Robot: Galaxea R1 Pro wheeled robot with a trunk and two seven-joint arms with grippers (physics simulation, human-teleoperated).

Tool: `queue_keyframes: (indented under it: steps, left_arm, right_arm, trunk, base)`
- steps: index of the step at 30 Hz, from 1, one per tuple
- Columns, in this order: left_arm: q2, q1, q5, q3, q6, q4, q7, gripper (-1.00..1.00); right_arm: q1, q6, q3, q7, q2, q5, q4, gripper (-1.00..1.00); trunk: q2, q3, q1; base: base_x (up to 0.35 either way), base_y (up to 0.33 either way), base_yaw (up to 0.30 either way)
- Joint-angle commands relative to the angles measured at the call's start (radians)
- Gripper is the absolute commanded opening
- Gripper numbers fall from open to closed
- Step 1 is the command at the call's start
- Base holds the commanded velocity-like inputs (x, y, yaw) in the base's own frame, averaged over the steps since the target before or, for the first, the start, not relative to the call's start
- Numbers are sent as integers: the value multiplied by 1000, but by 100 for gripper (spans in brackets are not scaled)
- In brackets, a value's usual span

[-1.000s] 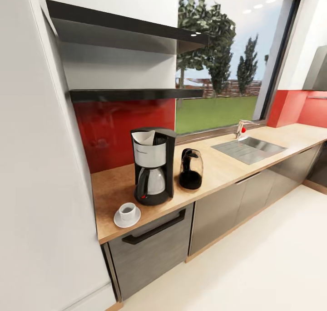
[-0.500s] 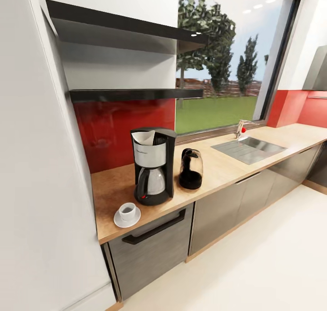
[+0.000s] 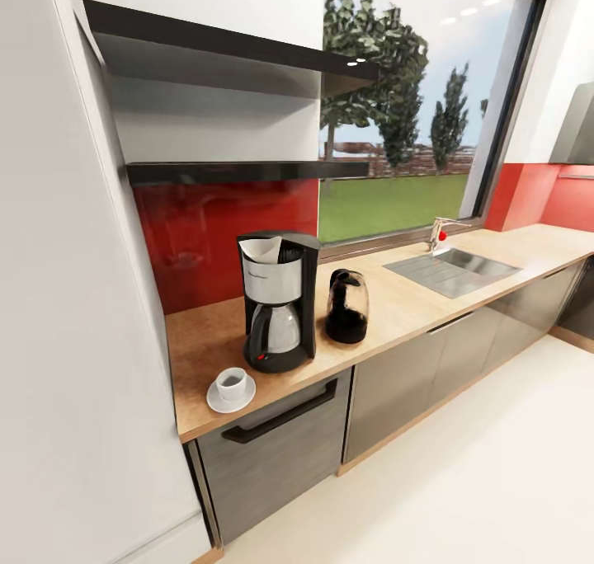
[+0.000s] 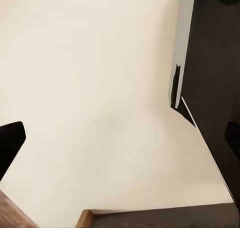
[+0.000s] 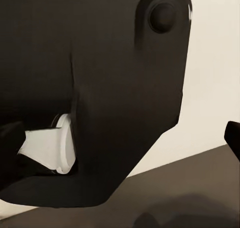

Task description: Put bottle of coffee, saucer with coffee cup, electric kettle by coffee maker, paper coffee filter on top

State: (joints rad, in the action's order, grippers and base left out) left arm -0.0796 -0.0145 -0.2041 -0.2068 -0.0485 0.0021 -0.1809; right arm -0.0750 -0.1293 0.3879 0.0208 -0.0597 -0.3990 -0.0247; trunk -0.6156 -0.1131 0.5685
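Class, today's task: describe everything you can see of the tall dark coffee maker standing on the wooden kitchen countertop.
The tall dark grey coffee maker stands upright on the light tan wood-look countertop, in front of the red backsplash. It has a curved body, a brushed silver filter housing, a metal carafe with a black handle, and a small red switch on its base. A white paper coffee filter sits in its open top. A squat dark glass kettle stands beside it, and a white cup on a white saucer sits in front.

Coffee maker (image 3: 279,300) on countertop (image 3: 404,304), paper filter (image 3: 262,249) atop, kettle (image 3: 346,306) beside, cup (image 3: 232,383) on saucer (image 3: 230,397)
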Motion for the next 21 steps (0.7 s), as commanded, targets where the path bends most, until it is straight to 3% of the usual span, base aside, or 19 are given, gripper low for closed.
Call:
queue_keyframes:
  steps: [1,21]
  left_arm:
    - [0,-1,-11,-8,-8,0,-2,100]
    - [1,-1,-12,-8,-23,-1,1,100]
  right_arm:
    - [0,-5,8,2,0,-9,-2,100]
    - [0,2,3,6,-3,-14,-4,100]
  trunk:
    - [-1,-2,0]
    - [-1,-2,0]
  base:
    - [0,0,0]
    - [0,0,0]
